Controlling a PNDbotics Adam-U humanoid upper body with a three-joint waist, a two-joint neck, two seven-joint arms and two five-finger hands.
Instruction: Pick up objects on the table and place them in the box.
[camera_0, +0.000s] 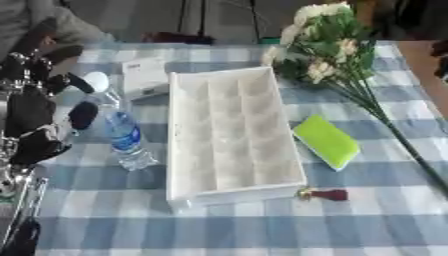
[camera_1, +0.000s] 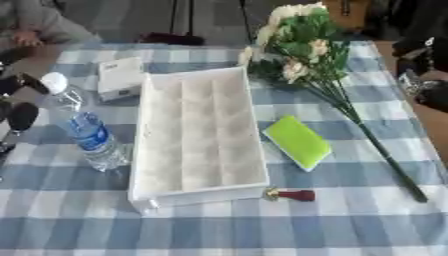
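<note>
So the table had a blue and white checked cloth (camera_0: 262, 225) on it, and the long white box (camera_0: 232, 135) sat pretty much dead centre with its ribbed inside showing nothing in it. Everything was still lying around it on the cloth.

The clear water bottle (camera_0: 118, 125), white cap and blue label, stood upright just left of the box, cap end pointing up. The left hand (camera_0: 39, 115) was right next to it at the left edge, with dark fingertips (camera_0: 83, 114) close to the bottle's upper part. Honestly couldn't tell whether the fingers were curled or straight, or even touching the bottle; it was all a black jumble there.

A small white carton (camera_1: 120, 77) sat at the far left corner of the box, about touching it. On the right side a lime-green flat pad (camera_0: 326, 141) lay near the box but apart from it. A bunch of cream flowers (camera_0: 328, 45) had its heads at the far right corner, long stem running down toward the right edge. A little red and gold thing (camera_0: 325, 194) lay just off the near right corner of the box.

Something dark showed at the right edge of the right eye view, could've been the right arm, no hand I could make out.
</note>
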